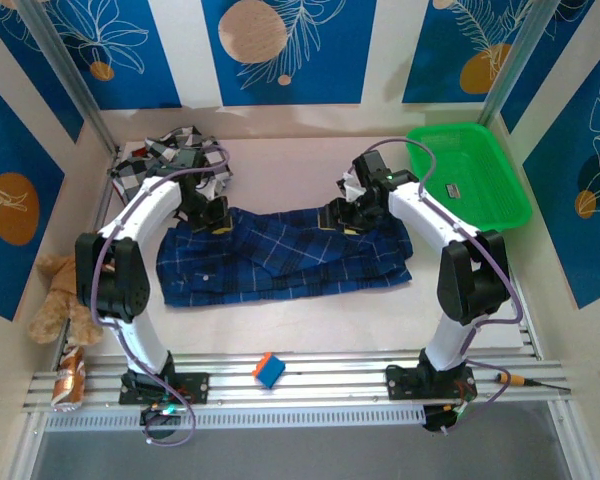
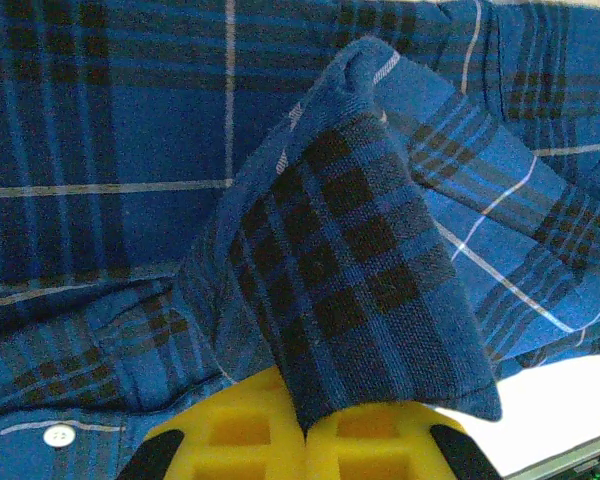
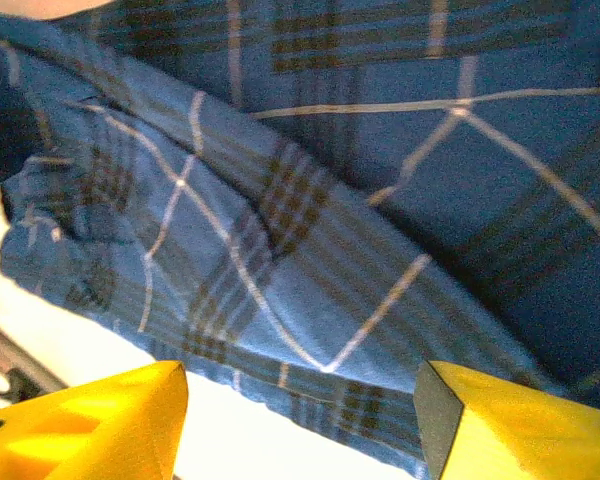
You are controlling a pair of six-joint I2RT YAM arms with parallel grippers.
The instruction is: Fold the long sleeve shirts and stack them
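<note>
1. There are two shirts: the blue plaid shirt [image 1: 280, 255] lies partly folded in a long strip, and the checked shirt [image 1: 175, 155] lies crumpled behind its left end.
2. The left gripper [image 2: 305, 440] pinches a fold at the blue plaid shirt's back left edge.
3. The right gripper [image 3: 300, 425] is at its back right edge, fingers apart.
4. One green basket [image 1: 475, 175] stands to its right and one teddy bear [image 1: 60, 295] to its left.

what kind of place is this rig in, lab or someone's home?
Most likely a lab data-collection cell, not a home: an aluminium mounting rail runs along the near edge of the table, printed blue backdrop panels box it in, and props are laid out, a blue plaid shirt and a green basket.
</note>
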